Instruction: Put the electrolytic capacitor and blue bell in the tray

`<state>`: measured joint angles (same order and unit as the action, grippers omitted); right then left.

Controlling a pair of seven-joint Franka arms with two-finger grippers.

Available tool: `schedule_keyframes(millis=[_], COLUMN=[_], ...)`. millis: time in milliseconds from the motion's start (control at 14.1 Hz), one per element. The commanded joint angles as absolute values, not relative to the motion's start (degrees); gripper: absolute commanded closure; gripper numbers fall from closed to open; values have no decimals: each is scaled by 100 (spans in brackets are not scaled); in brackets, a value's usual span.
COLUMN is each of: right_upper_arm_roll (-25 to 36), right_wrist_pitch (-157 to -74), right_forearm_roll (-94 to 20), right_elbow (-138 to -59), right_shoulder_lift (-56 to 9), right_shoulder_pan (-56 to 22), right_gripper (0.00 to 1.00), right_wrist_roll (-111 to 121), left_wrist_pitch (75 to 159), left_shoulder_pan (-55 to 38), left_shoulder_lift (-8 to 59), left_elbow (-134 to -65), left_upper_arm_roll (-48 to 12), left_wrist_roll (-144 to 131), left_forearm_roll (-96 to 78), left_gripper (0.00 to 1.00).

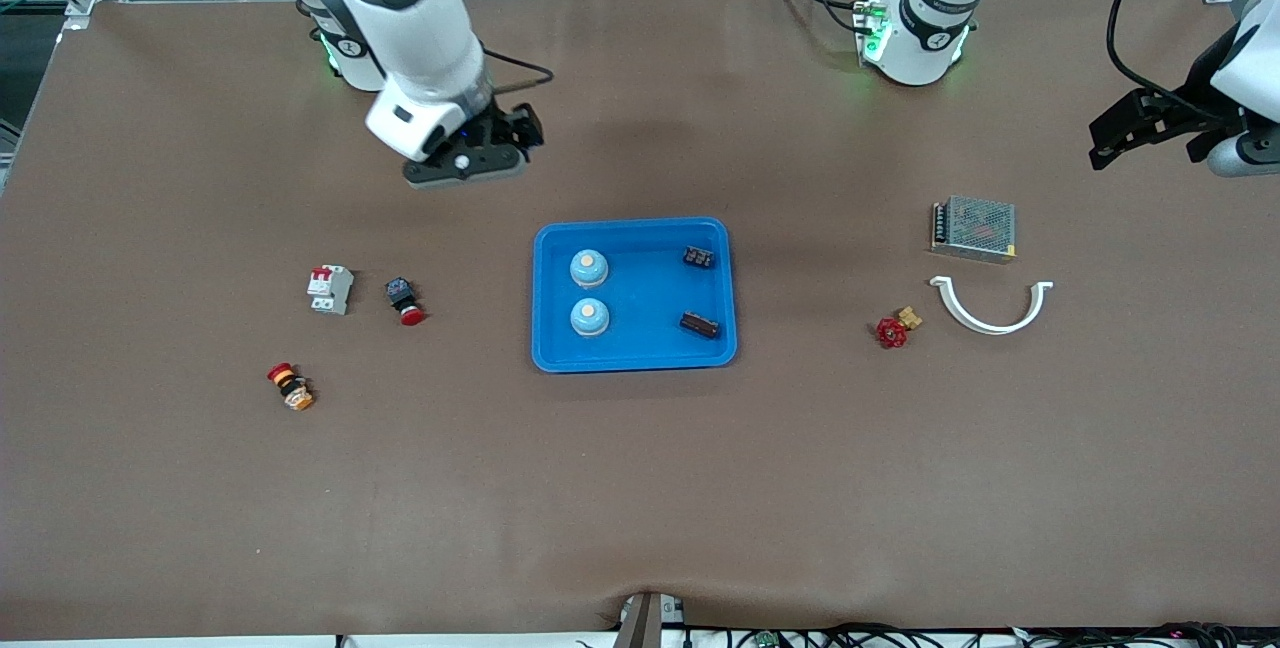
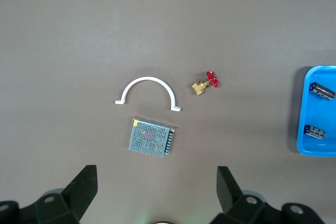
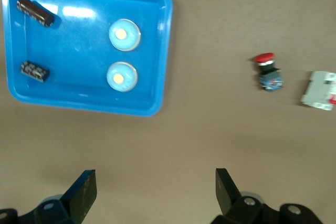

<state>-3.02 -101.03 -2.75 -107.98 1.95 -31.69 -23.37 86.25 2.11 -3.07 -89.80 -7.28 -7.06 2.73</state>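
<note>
The blue tray (image 1: 650, 298) lies at the table's middle. In it sit two blue bells (image 1: 589, 268) (image 1: 590, 317) toward the right arm's end and two dark electrolytic capacitors (image 1: 699, 257) (image 1: 699, 325) toward the left arm's end. My right gripper (image 1: 470, 153) is open and empty over bare table between its base and the tray. Its wrist view shows its jaws (image 3: 156, 192) wide apart, with the tray (image 3: 79, 40), bells (image 3: 125, 34) and capacitors (image 3: 35, 12). My left gripper (image 1: 1150, 128) is open and empty over the table's edge at its own end; it also shows in its wrist view (image 2: 157, 192).
A metal mesh power supply (image 1: 974, 228), a white curved clip (image 1: 991, 305) and a red-handled brass valve (image 1: 895, 329) lie toward the left arm's end. A white circuit breaker (image 1: 330, 289), a red push button (image 1: 405, 300) and an emergency-stop button (image 1: 291, 386) lie toward the right arm's end.
</note>
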Motion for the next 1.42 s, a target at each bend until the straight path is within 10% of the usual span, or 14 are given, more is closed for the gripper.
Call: schedule_keyframes(millis=[0, 567, 1346], right_upper_arm_roll=[-343, -281, -281], right_wrist_pitch=[-9626, -8982, -9035], right_forearm_roll=[-211, -193, 88], right_elbow=[-11048, -10653, -8755], right_shoulder_lift=[973, 1688, 467], right_shoulder_pan=[-2499, -186, 501], right_gripper=[0, 0, 0], right_wrist_roll=[-1436, 158, 88], left_wrist_pitch=[8824, 8622, 8596], left_shoulder_pan=[158, 211, 211], left_shoulder_lift=[-290, -343, -387], left_elbow=[-9000, -9009, -9000], left_upper_arm_roll=[-790, -923, -923], left_wrist_roll=[-606, -519, -519], left_forearm_roll=[45, 44, 35], left_gripper=[0, 0, 0])
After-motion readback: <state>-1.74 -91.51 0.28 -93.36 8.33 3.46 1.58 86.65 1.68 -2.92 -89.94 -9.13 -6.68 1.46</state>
